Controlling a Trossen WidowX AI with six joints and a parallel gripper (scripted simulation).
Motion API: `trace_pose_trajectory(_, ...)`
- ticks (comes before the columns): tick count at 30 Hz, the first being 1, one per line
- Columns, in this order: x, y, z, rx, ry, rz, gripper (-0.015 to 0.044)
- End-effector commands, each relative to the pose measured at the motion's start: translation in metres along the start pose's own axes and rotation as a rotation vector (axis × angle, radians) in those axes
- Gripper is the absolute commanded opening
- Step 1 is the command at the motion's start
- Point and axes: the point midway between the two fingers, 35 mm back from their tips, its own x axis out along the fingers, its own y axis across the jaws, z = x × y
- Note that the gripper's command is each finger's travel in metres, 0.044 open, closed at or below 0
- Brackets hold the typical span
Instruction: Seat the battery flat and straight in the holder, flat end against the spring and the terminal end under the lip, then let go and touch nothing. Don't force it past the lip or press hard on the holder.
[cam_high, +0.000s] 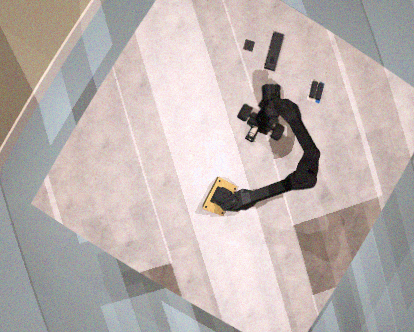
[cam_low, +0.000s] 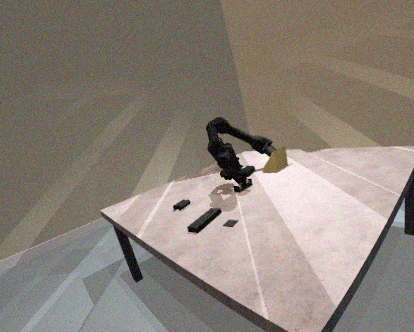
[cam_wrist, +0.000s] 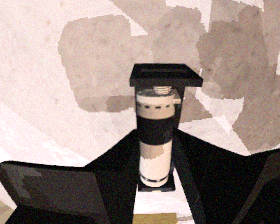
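Observation:
My gripper (cam_high: 253, 129) (cam_low: 243, 183) (cam_wrist: 153, 133) is shut on the battery (cam_high: 251, 133) (cam_wrist: 154, 143), a white cylinder with black bands. In the wrist view the battery points away from the camera between the dark fingers, with a flat black piece (cam_wrist: 165, 75) at its far end. The gripper holds it low over the table top. A long black bar-shaped part (cam_high: 274, 50) (cam_low: 204, 220) lies further off on the table. I cannot tell from these views which of the dark parts is the holder.
A small black square (cam_high: 248, 45) (cam_low: 230, 223) lies beside the long part. A short black piece with a blue end (cam_high: 316, 91) (cam_low: 181, 204) lies apart from them. The arm stands on a yellow base plate (cam_high: 216, 192) (cam_low: 276, 161). The table edges are far from the gripper.

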Motion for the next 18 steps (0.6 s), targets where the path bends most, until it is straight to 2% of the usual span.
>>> trace_pose_trajectory(1,0.0001,0.0005,0.0046,0.006,-0.042,0.001,0.0076)
trace_pose_trajectory(18,0.0025,-0.001,0.0012,0.005,-0.112,0.005,0.0076)
